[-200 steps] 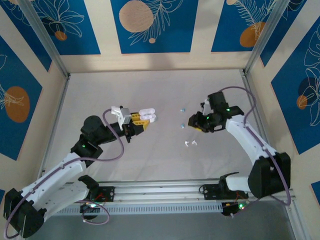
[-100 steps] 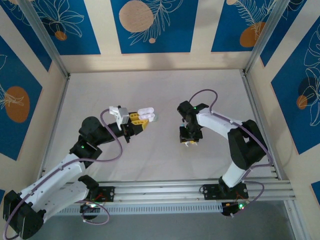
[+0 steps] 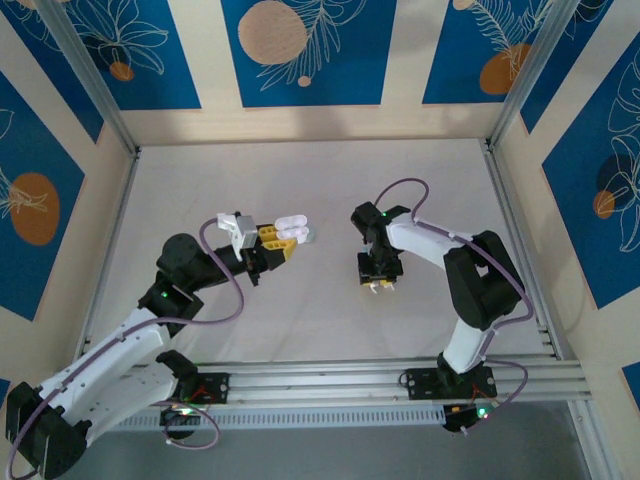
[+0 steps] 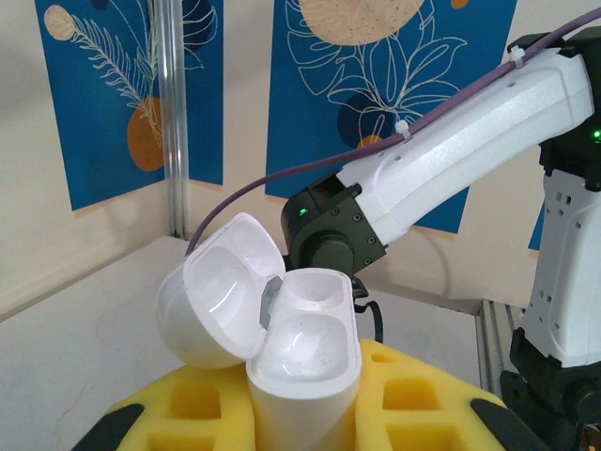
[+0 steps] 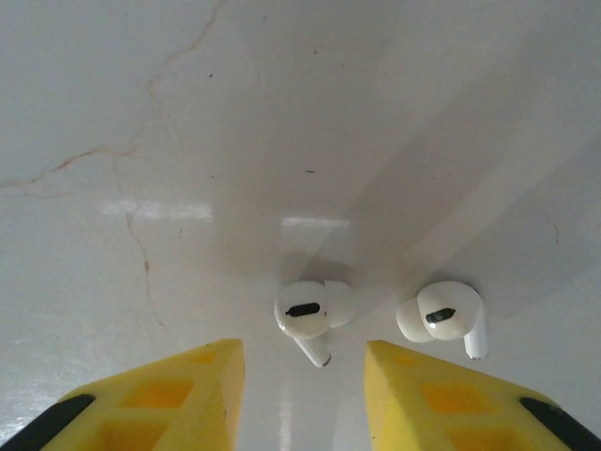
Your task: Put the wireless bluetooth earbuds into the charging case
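My left gripper is shut on the white charging case, held up over the table with its lid swung open. In the left wrist view the case stands between the yellow fingers, and both of its wells are empty. My right gripper points down at the table, open. Two white earbuds lie just ahead of its yellow fingertips. One earbud lies in line with the gap of the right gripper, its stem toward it. The other earbud lies off to the right.
The right arm crosses the background of the left wrist view, close beyond the case. An aluminium rail runs along the near edge of the table, and frame posts and patterned walls bound the other sides.
The right arm has swung left and folded in, and its gripper has come down over the white earbuds. The left arm and the case have barely shifted.
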Available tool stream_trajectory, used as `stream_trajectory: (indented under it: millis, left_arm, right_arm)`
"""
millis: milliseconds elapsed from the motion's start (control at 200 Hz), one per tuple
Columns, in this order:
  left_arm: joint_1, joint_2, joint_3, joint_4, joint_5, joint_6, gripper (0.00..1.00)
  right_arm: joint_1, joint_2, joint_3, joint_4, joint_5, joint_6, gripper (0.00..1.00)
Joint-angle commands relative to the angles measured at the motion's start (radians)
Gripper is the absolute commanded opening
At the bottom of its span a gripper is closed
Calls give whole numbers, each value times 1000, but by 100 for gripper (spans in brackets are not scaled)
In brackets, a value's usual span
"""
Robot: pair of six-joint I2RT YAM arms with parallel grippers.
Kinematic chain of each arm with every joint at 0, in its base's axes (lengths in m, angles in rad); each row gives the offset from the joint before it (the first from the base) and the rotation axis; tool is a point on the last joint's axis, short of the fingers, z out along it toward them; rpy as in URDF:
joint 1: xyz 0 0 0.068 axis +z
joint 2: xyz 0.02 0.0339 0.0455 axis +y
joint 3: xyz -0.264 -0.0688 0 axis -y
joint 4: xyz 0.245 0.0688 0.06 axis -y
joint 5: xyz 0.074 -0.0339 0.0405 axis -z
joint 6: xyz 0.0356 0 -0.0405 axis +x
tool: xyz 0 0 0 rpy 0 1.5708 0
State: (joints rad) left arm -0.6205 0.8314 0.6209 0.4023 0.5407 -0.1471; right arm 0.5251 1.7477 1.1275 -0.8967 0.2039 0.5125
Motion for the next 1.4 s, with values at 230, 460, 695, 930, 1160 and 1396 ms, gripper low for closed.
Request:
stream_trajectory:
  millis: [230,460,695,930,1160,1396]
  left_arm:
    - [-6,-15,18,-8,-9,16,19]
    - [-6,-11,21,-16,-10,15,19]
    - [-7,-11,21,-20,-12,13,19]
    - [-7,-8,23,-23,-16,14,19]
    - [-7,-7,21,-26,-16,14,19]
    - [-6,-8,20,-33,-15,13,19]
  right_arm:
    - [-11,48,23,19,8,-12,38]
    - [-20,68,17,33,4,-24,35]
    - [-24,79,4,49,-6,-29,32]
    - [-21,99,5,54,-15,-24,27]
    - [-16,99,5,43,-15,-13,31]
    - [-18,113,-11,63,-42,-8,30]
